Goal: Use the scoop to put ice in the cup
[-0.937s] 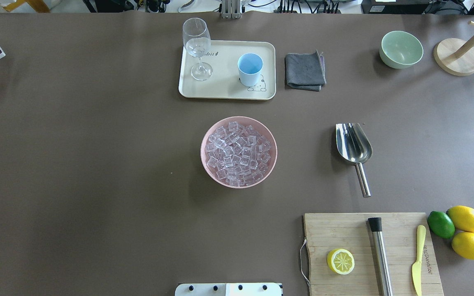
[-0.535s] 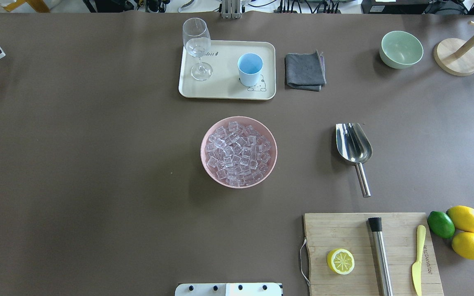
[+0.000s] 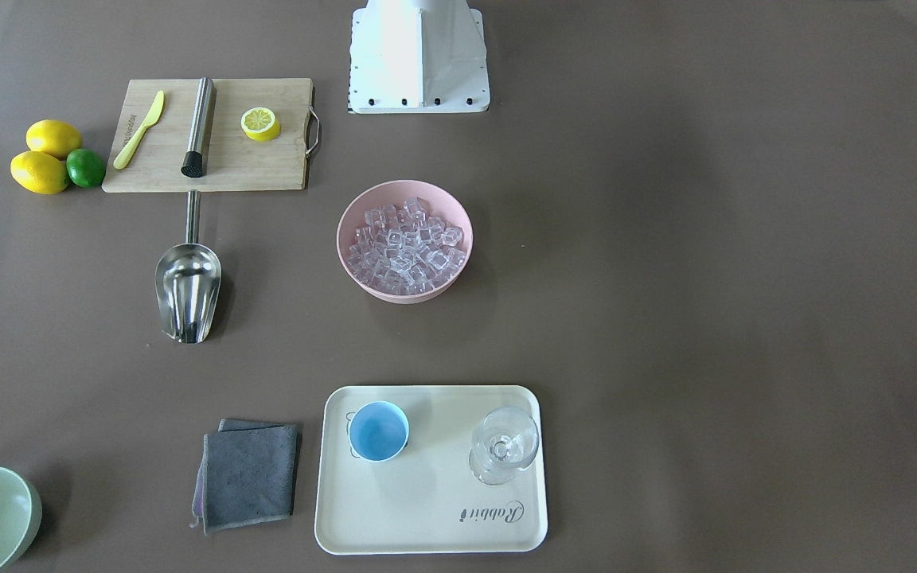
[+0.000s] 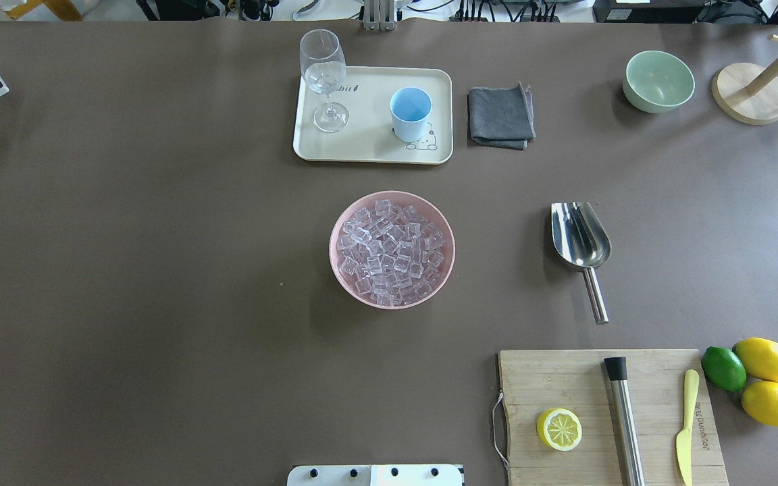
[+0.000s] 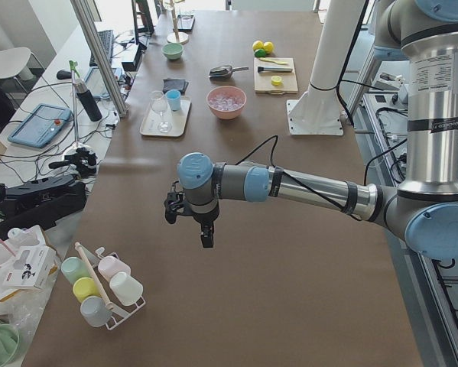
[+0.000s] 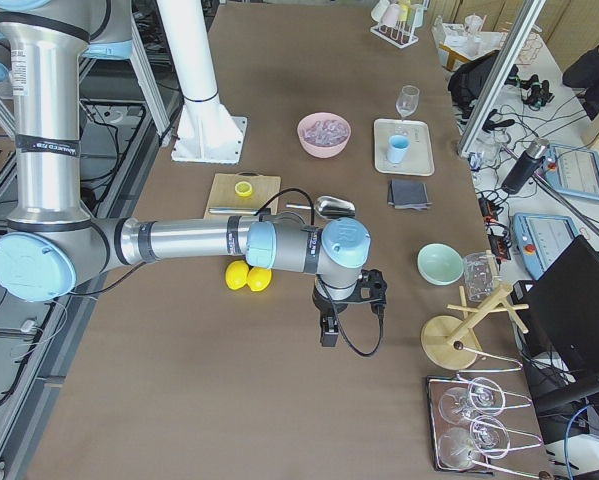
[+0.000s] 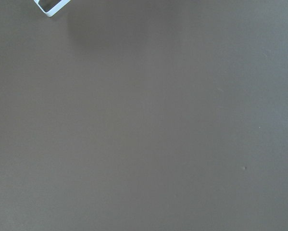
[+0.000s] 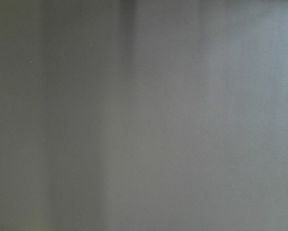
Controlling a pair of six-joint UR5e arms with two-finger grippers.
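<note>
The ice [image 4: 391,252] fills a pink bowl [image 4: 332,246] at the table's middle. The light-blue cup [image 4: 410,113] stands upright and empty on a cream tray [image 4: 369,150] beyond the bowl. The steel scoop [image 4: 579,236] lies flat on the table right of the bowl, with its handle pointing toward the robot. My left gripper [image 5: 206,238] shows only in the exterior left view, over bare table far from these things. My right gripper [image 6: 328,333] shows only in the exterior right view, also over bare table. I cannot tell whether either is open or shut.
A stemmed glass [image 4: 323,77] shares the tray. A grey cloth [image 4: 500,116], a green bowl [image 4: 658,81] and a wooden stand [image 4: 749,93] are at the back right. A cutting board [image 4: 564,378] holds a lemon half, steel cylinder and yellow knife; lemons and a lime [image 4: 723,368] lie beside it.
</note>
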